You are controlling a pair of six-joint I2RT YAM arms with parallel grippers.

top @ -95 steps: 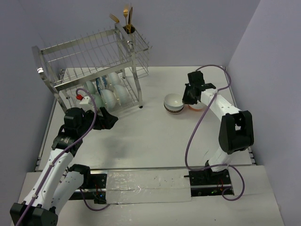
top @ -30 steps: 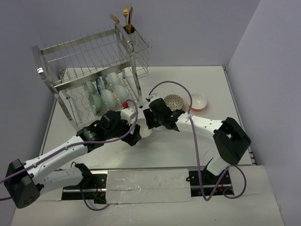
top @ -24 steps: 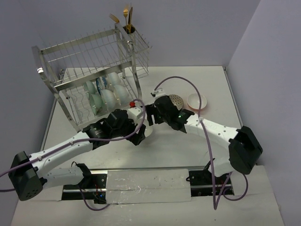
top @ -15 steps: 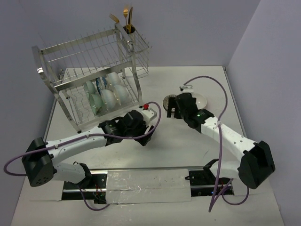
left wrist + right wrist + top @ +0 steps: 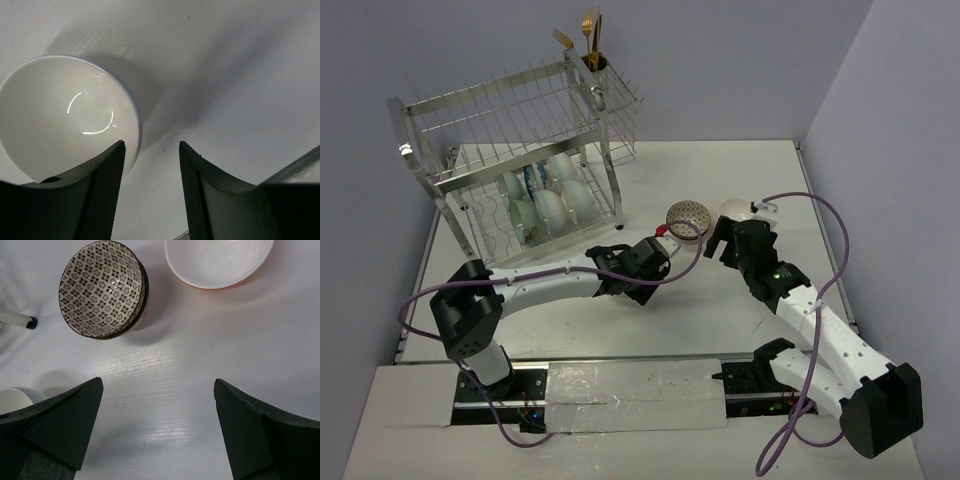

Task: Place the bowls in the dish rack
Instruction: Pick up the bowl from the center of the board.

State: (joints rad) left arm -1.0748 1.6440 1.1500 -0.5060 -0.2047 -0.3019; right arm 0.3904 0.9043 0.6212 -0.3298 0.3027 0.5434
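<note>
1. The left fingers (image 5: 100, 200) are half open and straddle the rim of a white bowl (image 5: 60, 115) on the worktop (image 5: 225, 75). One finger is inside and one outside, neither pinching yet, probably so the bowl can be lifted by its wall.
2. The right fingers (image 5: 60, 420) are spread wide and hold nothing. They hover near the patterned bowls (image 5: 102, 287) and the orange-backed bowl (image 5: 217, 260).
3. The racked bowls (image 5: 555, 200) stand on edge in the dish rack (image 5: 520, 105), between its tines.

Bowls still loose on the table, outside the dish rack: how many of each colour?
Brown-patterned bowls: 2
Plain white bowl: 1
White bowl with orange outside: 1
Total: 4
</note>
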